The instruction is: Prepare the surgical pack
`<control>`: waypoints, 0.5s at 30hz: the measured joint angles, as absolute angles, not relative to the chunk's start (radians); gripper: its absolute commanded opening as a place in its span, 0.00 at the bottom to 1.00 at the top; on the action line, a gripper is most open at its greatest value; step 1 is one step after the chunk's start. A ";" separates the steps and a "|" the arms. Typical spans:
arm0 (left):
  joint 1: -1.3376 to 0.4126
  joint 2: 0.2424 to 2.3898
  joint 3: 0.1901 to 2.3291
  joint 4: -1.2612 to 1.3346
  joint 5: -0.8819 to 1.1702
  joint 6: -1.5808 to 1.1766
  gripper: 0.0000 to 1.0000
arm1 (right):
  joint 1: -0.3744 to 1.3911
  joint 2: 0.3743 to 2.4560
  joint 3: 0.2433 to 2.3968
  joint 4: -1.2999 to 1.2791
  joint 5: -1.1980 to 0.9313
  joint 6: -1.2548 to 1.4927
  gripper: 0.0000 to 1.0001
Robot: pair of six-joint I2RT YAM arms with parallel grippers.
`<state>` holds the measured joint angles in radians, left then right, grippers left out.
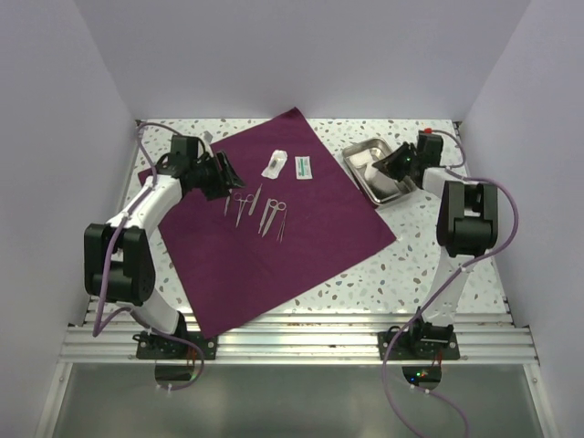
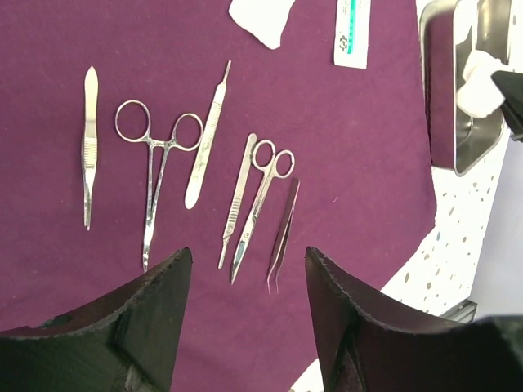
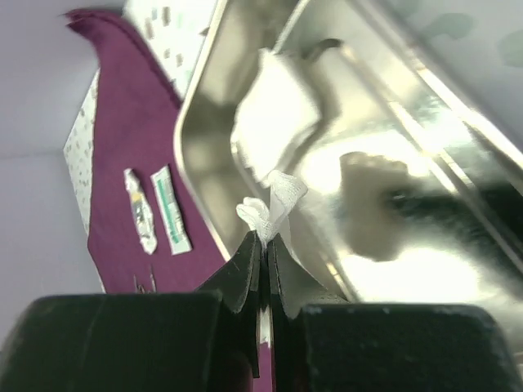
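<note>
L claw (image 2: 249, 261) hangs released, nothing in it, over the left part of the drape (image 1: 301, 237). The drape lies spread flat on the bench (image 1: 420, 265), one corner pointing away from the arms.

Tools sit in a row mid-cloth, apart from each other: tweezers (image 2: 89, 147), clamp (image 2: 155, 184), scalpel handle (image 2: 206, 147), scissors (image 2: 260, 200), plus 2 thinner pieces. Two packets (image 1: 275, 162) lie just beyond the row.

At the right, the tray (image 1: 370, 144) sits beside the drape's far-right edge. R claw (image 3: 263, 238) is clenched on a wisp of gauze (image 3: 274, 200) above the tray floor.

Step looks like handling gauze within the tray. The grip is only on a corner, so:
- Stay inside the tray rim.
- Go slow, as the pinch could slip.
- Set down in the tray, not on the cloth.
- Keep L claw high and out of R's path.
</note>
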<state>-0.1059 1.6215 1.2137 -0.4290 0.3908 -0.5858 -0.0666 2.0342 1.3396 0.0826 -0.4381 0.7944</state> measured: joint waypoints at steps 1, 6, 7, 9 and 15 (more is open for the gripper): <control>-0.106 1.629 1.213 -0.429 0.395 -0.588 0.60 | -0.076 2.054 1.345 0.084 -0.437 0.797 0.00; -0.107 1.657 1.206 -0.420 0.418 -0.591 0.59 | -0.079 2.164 1.407 0.085 -0.438 0.811 0.00; -0.107 1.659 1.205 -0.420 0.420 -0.591 0.59 | -0.078 2.178 1.415 0.084 -0.436 0.811 0.00; -0.107 1.662 1.205 -0.419 0.423 -0.591 0.59 | -0.075 2.192 1.420 0.076 -0.430 0.810 0.00; -0.120 1.695 1.222 -0.419 0.423 -0.591 0.59 | -0.079 2.193 1.472 -0.016 -0.348 0.760 0.00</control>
